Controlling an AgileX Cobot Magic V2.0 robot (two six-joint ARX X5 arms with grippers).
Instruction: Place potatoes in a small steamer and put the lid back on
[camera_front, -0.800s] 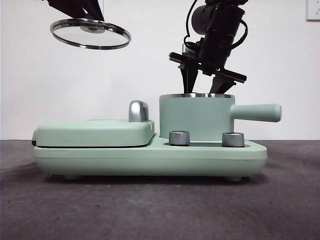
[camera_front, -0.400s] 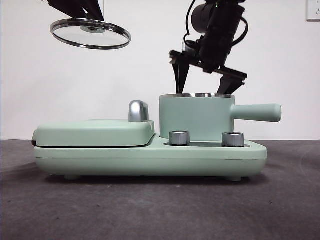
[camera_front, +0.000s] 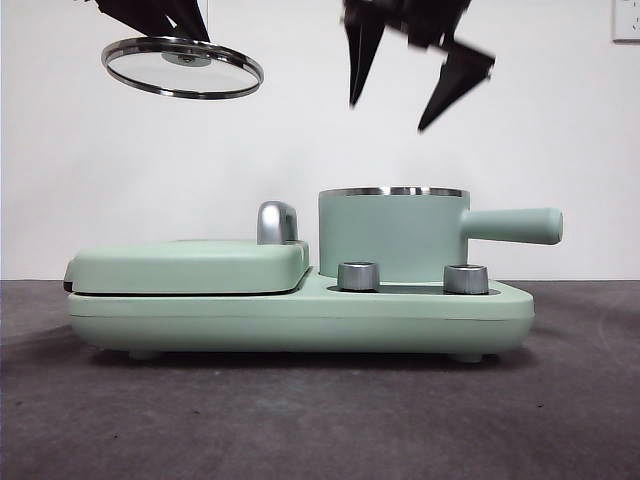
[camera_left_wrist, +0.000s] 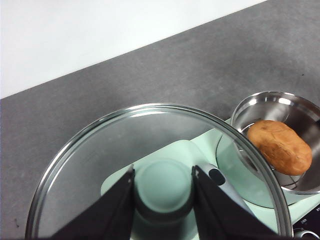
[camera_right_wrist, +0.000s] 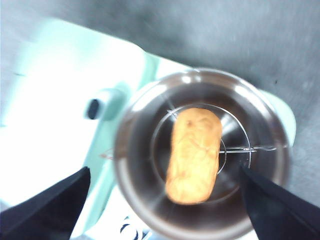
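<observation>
Potato (camera_right_wrist: 194, 154) in steamer (camera_front: 393, 235) | right gripper (camera_front: 420, 70) spread, empty | left gripper (camera_left_wrist: 163, 200) pinching lid (camera_front: 182, 66) | next we centre lid over steamer, lower.

The right hand (camera_front: 410, 100) has two matte black jaws, long and flat, which narrow to sharp points like thin wedges. The left hand (camera_left_wrist: 163, 197) has the same matte black jaws, with straight edges and plain, smooth surfaces without markings.

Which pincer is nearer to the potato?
Right. The right pincer hangs open directly above the potato in the steamer; the left pincer holds the lid off to one side.
</observation>
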